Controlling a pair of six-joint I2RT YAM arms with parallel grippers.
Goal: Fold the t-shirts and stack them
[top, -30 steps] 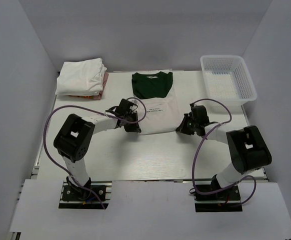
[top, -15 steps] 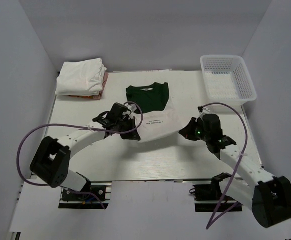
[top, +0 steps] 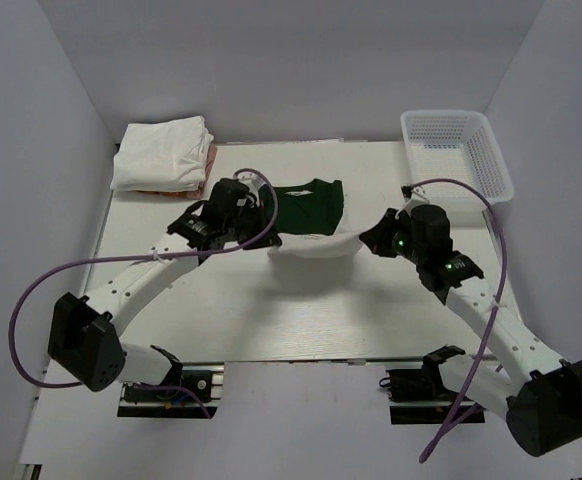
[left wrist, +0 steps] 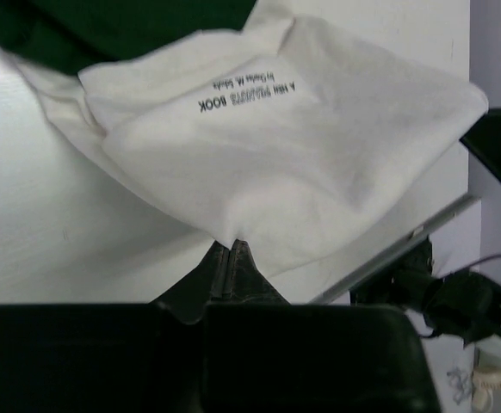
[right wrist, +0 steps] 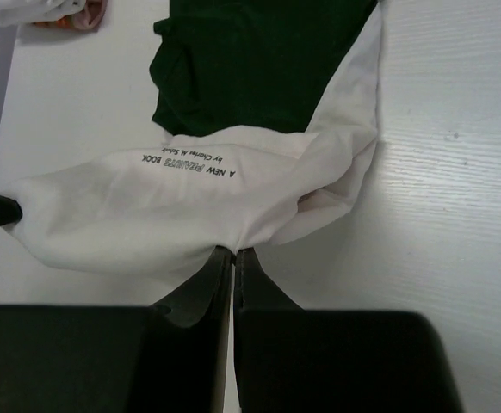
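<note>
White-walled enclosure, pale wood-grain table (top: 271, 320). Item one: cream-white t-shirt with dark green top (top: 309, 205), mid-table toward the far edge, its pale lower part lifted and doubled toward the green end, black lettering (left wrist: 246, 90) facing up. Item two: left gripper (left wrist: 231, 248), jaws pressed together on one corner of the pale cloth. Item three: right gripper (right wrist: 233, 252), likewise pinching the opposite corner. Hazards, as judged: each hold takes only a small nip of fabric, so a corner may slip free; cloth sags between the two grips and may land wrinkled; unequal travel of the arms would skew the fold; the layer beneath could drag along the table. Item four: stack of folded white t-shirts (top: 163, 150), with an orange-pink one (top: 176, 190) at its base, far left corner, near the left wrist and liable to be brushed. Item five: white lattice basket (top: 496, 175), far right, close beside the right gripper. Purple cables (top: 31, 300) loop beside both arms; snagging possible.
</note>
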